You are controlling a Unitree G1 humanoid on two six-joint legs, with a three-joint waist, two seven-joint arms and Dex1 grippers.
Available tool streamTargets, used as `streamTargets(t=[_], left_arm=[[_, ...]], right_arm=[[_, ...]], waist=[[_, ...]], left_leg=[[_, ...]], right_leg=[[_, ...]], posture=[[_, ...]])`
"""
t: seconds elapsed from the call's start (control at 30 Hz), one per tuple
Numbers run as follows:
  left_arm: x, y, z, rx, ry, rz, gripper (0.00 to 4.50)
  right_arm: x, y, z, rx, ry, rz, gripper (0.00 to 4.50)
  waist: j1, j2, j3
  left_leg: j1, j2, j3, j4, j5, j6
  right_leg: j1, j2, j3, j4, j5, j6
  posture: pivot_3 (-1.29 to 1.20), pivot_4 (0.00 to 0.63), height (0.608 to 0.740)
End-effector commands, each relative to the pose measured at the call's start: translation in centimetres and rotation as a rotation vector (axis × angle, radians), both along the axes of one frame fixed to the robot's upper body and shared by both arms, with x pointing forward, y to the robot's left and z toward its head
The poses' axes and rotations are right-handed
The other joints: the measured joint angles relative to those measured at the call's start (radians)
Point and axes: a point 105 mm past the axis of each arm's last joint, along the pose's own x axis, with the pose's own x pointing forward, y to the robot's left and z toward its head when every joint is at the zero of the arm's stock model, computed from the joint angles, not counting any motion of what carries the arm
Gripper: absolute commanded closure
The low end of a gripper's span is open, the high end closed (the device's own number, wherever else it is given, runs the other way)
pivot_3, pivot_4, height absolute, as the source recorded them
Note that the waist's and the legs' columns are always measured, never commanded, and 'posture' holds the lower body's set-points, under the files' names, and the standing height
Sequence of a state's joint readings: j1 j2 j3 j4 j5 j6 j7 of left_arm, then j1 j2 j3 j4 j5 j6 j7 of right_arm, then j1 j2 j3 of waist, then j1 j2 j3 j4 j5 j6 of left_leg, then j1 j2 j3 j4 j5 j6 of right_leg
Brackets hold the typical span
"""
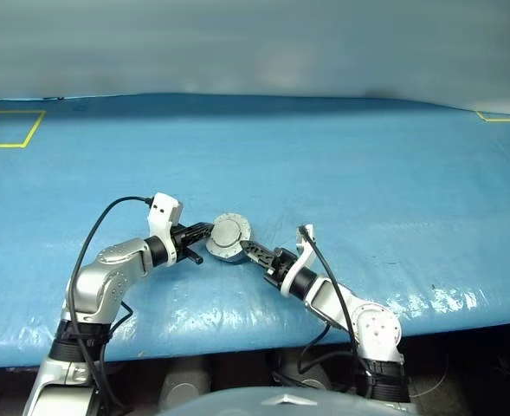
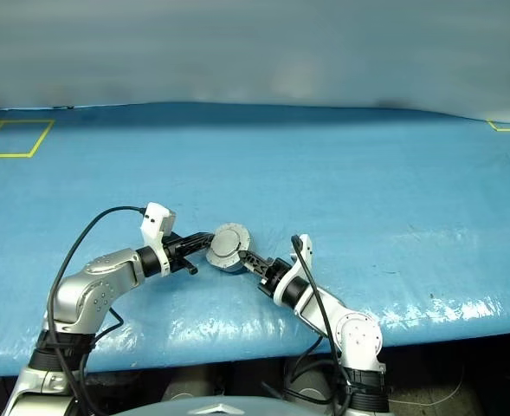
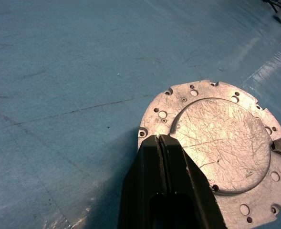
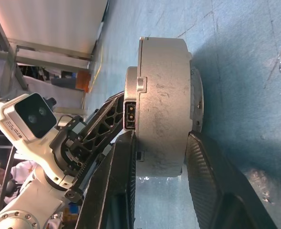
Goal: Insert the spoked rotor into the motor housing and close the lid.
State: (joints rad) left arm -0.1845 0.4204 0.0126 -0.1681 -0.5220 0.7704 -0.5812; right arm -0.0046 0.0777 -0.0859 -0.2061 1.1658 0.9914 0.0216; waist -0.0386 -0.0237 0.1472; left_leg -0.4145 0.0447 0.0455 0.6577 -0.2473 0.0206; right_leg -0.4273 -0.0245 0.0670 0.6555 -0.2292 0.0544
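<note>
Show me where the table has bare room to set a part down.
Free: the blue table beyond the motor housing, out to the yellow outlines, and its right side. Crowded: the near middle, where the left gripper and right gripper meet at the housing.

On the blue-covered counter, the closed motor housing sits with the plain grey lid on top. The left end effector meets its left edge, fingers together. The right end effector reaches its lower right side. Yellow tape marks the far left corner.
</note>
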Motion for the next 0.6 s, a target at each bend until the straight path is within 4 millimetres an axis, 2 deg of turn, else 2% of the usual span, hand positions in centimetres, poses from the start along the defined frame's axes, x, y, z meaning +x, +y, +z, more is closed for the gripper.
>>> streamTargets(t=[0.03, 0.07, 0.17, 0.3, 0.47, 0.53, 0.6], left_arm=[[0.1, -0.3, 2.0, -0.095, -0.053, 0.019, 4.50], [0.2, 0.0, 2.5, -0.125, -0.057, 0.041, 4.50], [0.7, 1.7, 4.0, -0.251, -0.050, 0.167, 3.91], [0.0, 3.3, 4.9, -0.393, -0.038, 0.305, 2.55], [-2.4, 4.3, 3.8, -0.672, 0.053, 0.443, 0.85], [-3.7, 3.5, 3.0, -0.806, 0.115, 0.461, 0.18], [-4.8, 2.5, 2.4, -0.945, 0.181, 0.476, 0.00]], right_arm=[[-0.4, 1.7, 1.7, 0.121, -0.021, 0.020, 3.36], [-0.3, 1.7, 1.7, 0.131, -0.017, 0.015, 3.36], [-0.1, 1.4, 2.2, 0.194, 0.003, -0.015, 3.36], [0.6, 0.7, 3.3, 0.356, 0.048, -0.087, 3.36], [1.0, 0.6, 4.6, 0.400, 0.022, -0.088, 3.36], [1.2, 0.8, 5.5, 0.413, 0.002, -0.079, 3.36], [1.5, 1.1, 6.3, 0.424, -0.018, -0.066, 3.36]], waist=[[0.000, 0.000, 0.000], [0.000, 0.000, 0.000], [-0.001, 0.000, 0.000], [-0.001, 0.000, 0.000], [-0.003, 0.000, 0.001], [-0.003, -0.001, 0.001], [-0.004, 0.000, 0.001]], left_leg=[[0.000, 0.000, 0.000, 0.000, 0.000, 0.000], [-0.001, 0.000, 0.000, 0.000, 0.000, 0.000], [-0.002, 0.001, -0.001, 0.000, 0.000, 0.000], [-0.003, 0.000, -0.002, 0.000, 0.000, 0.000], [-0.004, 0.001, -0.002, 0.000, -0.001, 0.002], [-0.006, 0.000, -0.004, 0.001, -0.001, 0.002], [-0.007, 0.001, -0.004, 0.002, -0.002, 0.003]], right_leg=[[0.000, 0.000, 0.000, 0.000, 0.000, 0.000], [0.000, 0.000, 0.000, 0.000, 0.000, 0.000], [-0.001, 0.000, 0.000, 0.000, 0.001, 0.001], [-0.001, 0.000, -0.001, 0.000, 0.003, 0.005], [-0.001, -0.001, -0.001, -0.005, 0.004, 0.007], [-0.001, 0.000, -0.002, -0.006, 0.005, 0.008], [-0.001, 0.000, -0.002, -0.008, 0.005, 0.008]], posture=[[0.00, 0.150, 0.740], [0.00, 0.150, 0.740], [0.00, 0.150, 0.740], [0.00, 0.150, 0.740], [0.00, 0.150, 0.740], [0.00, 0.150, 0.740], [0.00, 0.150, 0.740]])
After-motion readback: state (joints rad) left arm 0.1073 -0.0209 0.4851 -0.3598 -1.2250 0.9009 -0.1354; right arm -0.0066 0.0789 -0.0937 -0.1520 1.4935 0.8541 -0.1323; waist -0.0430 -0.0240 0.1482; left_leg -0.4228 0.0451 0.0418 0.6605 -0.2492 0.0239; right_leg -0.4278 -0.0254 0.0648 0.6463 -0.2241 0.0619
